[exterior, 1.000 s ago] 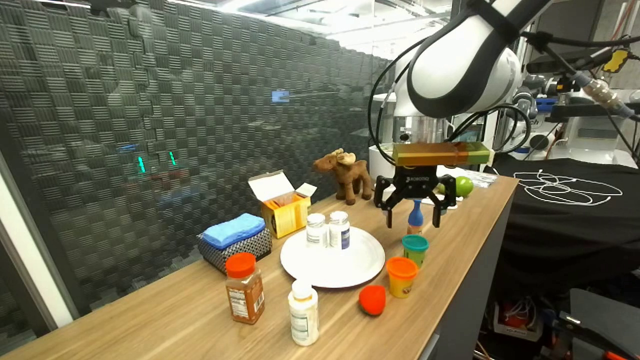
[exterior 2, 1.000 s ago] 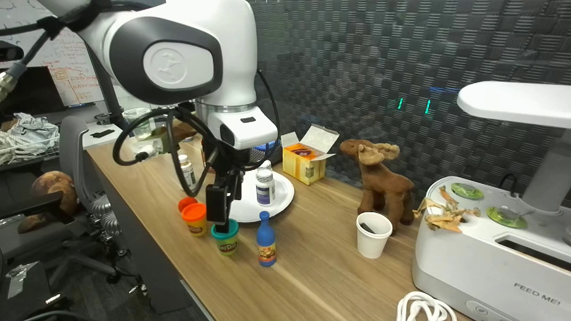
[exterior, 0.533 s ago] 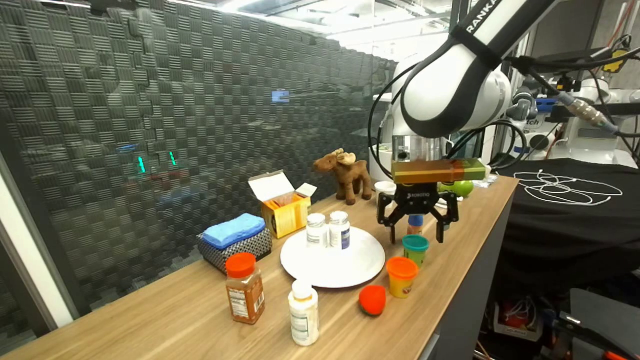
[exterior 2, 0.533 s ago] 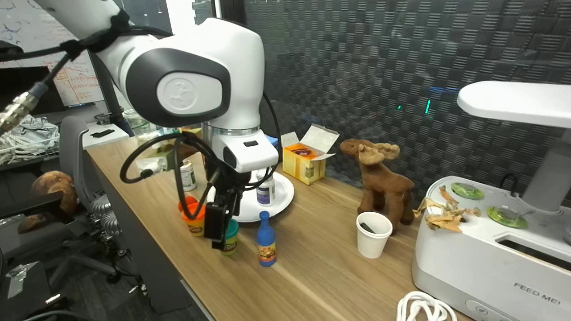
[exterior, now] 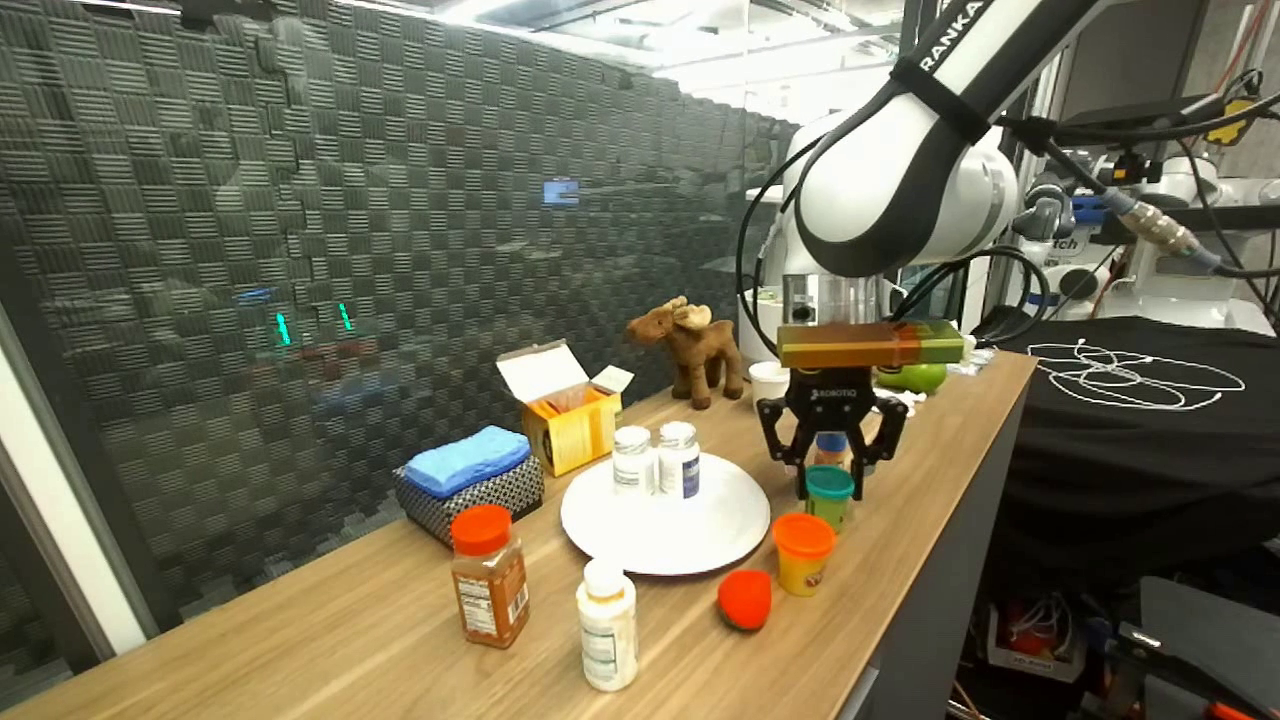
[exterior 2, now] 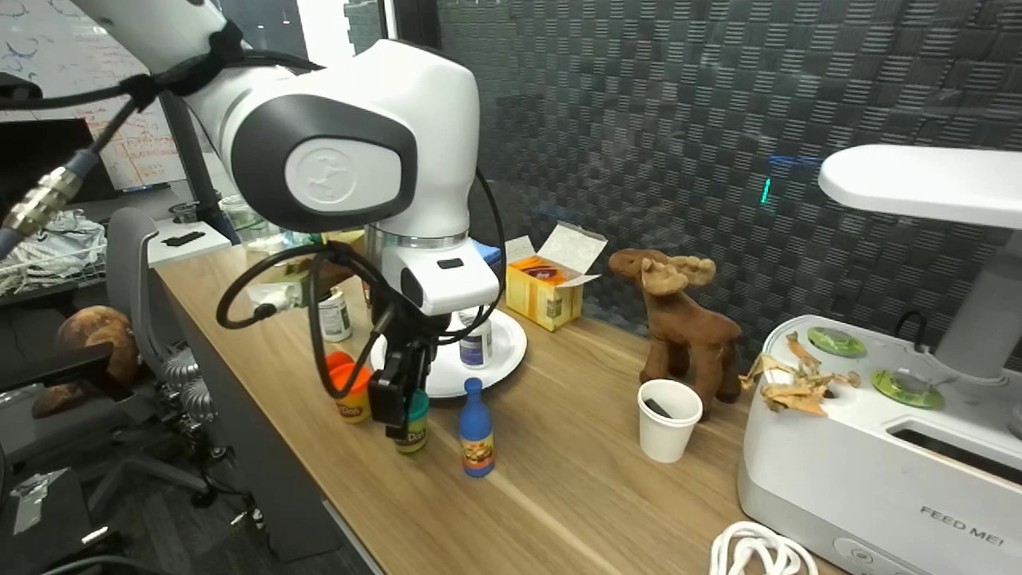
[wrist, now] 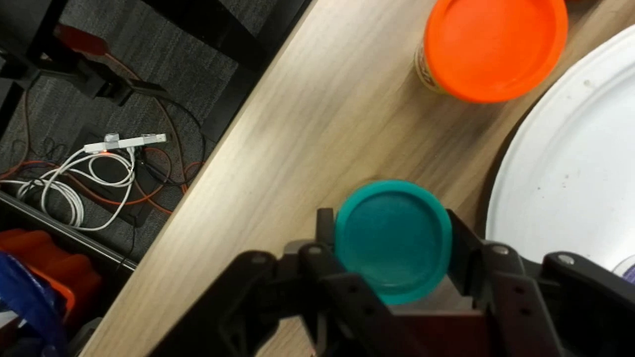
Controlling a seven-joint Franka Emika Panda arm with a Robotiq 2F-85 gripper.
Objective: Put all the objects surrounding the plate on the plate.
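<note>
One teal-lidded cup point(wrist: 394, 243), pinched; one plate point(wrist: 560, 193) alongside, part loaded

Condition: the gripper point(exterior: 830, 489) has its jaws against opposite sides of the cup's lid; cup upright, apparently standing on the surface point(exterior: 330, 650), between the plate and the long edge farther from the dark wall point(exterior: 380, 200).

Hazards, as judged: the hold seems to bear mainly on the lid, so a lid not fully pressed home could come away in lifting and leave the cup behind. The blue bottle point(exterior 2: 477, 431) stands near; tall and slim, it might topple if the gripper swings toward it. A low carry could catch the plate's rim and slide it, or knock the white bottles point(exterior: 680, 464) standing there.

Count:
- Plate: one, white, round.
- White bottles, on the plate: two, upright.
- Lone white bottle point(exterior: 607, 632), off the plate: one, upright.
- Brown jar point(exterior: 490, 588), orange-red lid: one, upright.
- Orange-lidded cup point(exterior: 803, 562): one, near the teal one.
- Teal-lidded cup: one.
- Red ball-like piece point(exterior: 745, 602): one, near the orange-lidded cup.
- Blue bottle: one; whether it belongs to the set is unclear.
- Wall side: yellow carton point(exterior: 575, 432), one; patterned box point(exterior: 500, 492) with flat blue item point(exterior: 468, 460) on top, one each; plush moose point(exterior 2: 691, 327), one.
- White paper cup point(exterior 2: 669, 431): one.
</note>
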